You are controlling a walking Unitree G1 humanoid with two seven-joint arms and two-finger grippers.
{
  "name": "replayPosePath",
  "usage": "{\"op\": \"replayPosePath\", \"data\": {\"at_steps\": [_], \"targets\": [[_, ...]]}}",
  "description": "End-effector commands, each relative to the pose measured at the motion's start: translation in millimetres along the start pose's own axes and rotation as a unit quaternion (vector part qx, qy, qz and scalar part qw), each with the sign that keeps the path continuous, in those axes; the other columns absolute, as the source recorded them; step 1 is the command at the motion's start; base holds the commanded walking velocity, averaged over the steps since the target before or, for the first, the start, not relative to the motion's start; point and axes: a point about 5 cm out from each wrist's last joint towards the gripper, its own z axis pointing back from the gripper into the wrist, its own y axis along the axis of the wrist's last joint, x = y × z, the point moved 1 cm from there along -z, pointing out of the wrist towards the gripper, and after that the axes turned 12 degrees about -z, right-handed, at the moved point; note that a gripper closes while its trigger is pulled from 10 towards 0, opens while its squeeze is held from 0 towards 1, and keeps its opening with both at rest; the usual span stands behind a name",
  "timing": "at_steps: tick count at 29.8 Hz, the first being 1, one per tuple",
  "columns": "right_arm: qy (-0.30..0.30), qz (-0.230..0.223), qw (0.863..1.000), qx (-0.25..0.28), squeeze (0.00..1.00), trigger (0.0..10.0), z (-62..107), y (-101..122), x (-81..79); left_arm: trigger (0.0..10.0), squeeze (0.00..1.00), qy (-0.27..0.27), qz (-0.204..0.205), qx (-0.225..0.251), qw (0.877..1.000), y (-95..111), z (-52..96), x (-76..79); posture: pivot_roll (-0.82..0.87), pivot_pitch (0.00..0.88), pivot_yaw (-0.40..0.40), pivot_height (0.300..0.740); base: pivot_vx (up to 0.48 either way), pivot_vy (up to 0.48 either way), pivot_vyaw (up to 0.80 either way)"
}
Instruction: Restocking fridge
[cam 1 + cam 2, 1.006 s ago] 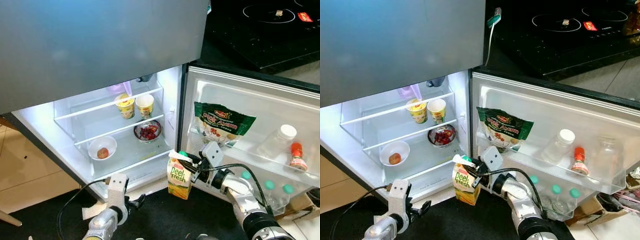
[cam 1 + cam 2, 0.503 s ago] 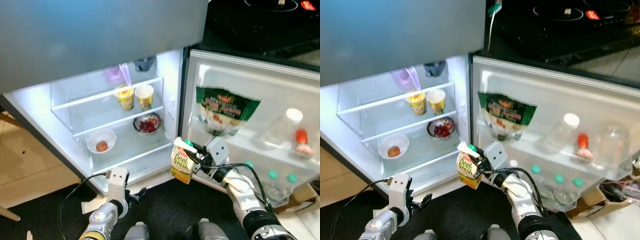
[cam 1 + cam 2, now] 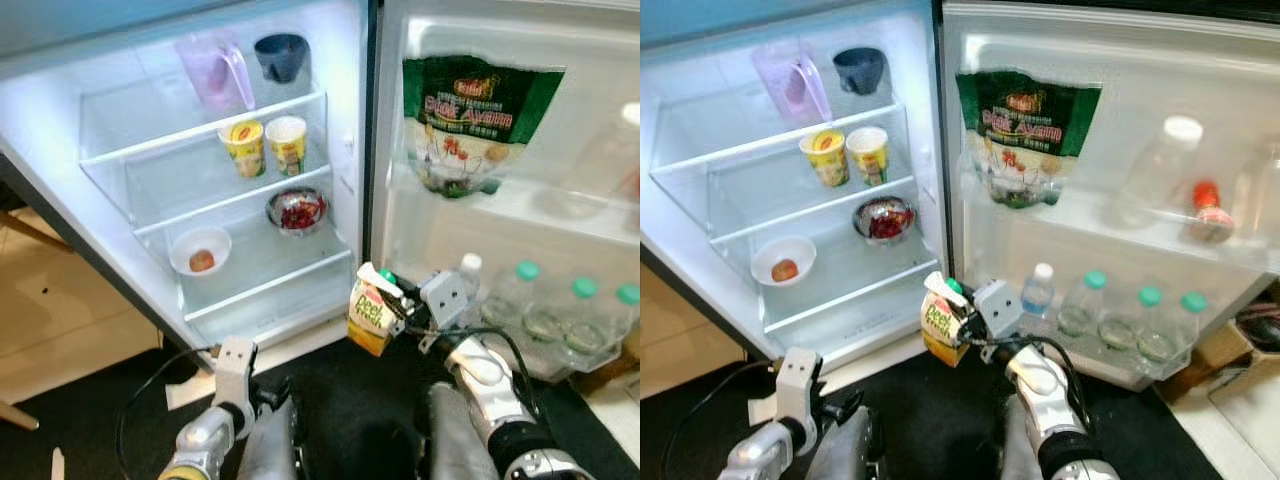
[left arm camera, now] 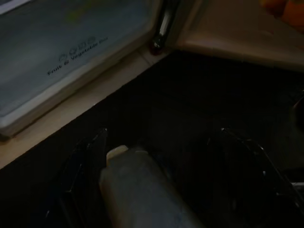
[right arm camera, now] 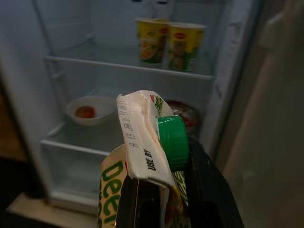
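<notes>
My right gripper (image 3: 395, 312) is shut on a yellow and white juice carton (image 3: 370, 314) with a green cap (image 5: 172, 141), held in front of the open fridge's lower edge, beside the door hinge. In the right wrist view the carton (image 5: 137, 180) points toward the lit shelves. My left gripper (image 4: 161, 175) hangs low over the dark floor before the fridge's bottom drawer (image 4: 71, 61), its fingers (image 4: 88, 164) spread apart and holding nothing.
On the fridge shelves: a pink jug (image 3: 215, 75), a dark cup (image 3: 280, 55), two noodle cups (image 3: 265, 145), a bowl of red fruit (image 3: 295, 210), a white bowl (image 3: 200, 250). The door (image 3: 600, 210) holds a green seasoning bag (image 3: 470, 120) and several green-capped bottles (image 3: 560, 315).
The camera has dropped and tilted, so the fridge interior now sits higher and larger in view. The carton stays in my right gripper, slightly nearer the fridge opening.
</notes>
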Motion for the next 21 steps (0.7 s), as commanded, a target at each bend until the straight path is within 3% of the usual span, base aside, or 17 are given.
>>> {"op": "replayPosePath", "data": {"at_steps": [1, 4, 11, 21], "targets": [[-0.016, 0.005, 0.999, 0.039, 0.0, 10.0, -6.2, 15, 3.7, 10.0, 0.0, 0.009, -0.01, 0.014, 1.0, 5, 3.2, -9.9, 0.0, 0.147, 0.065, 0.555, 0.0, 0.0, 0.0], [-0.019, 0.005, 0.999, 0.045, 0.0, 10.0, -7.5, 18, 4.7, 10.0, 0.0, 0.009, -0.01, 0.017, 1.0, 6, 3.0, -10.5, 0.0, 0.147, 0.065, 0.55, 0.0, 0.0, 0.0], [-0.029, 0.004, 0.992, 0.122, 0.0, 10.0, -18.8, 57, 10.1, 10.0, 0.0, 0.005, -0.013, 0.016, 1.0, 2, 6.3, -9.3, 0.0, 0.162, 0.071, 0.52, 0.0, 0.0, 0.0], [-0.036, 0.017, 0.986, 0.164, 0.0, 10.0, -21.3, 81, 15.3, 10.0, 0.0, -0.001, -0.012, 0.017, 1.0, -1, 7.9, -6.2, 0.0, 0.171, 0.073, 0.485, 0.0, 0.0, 0.0]]}}
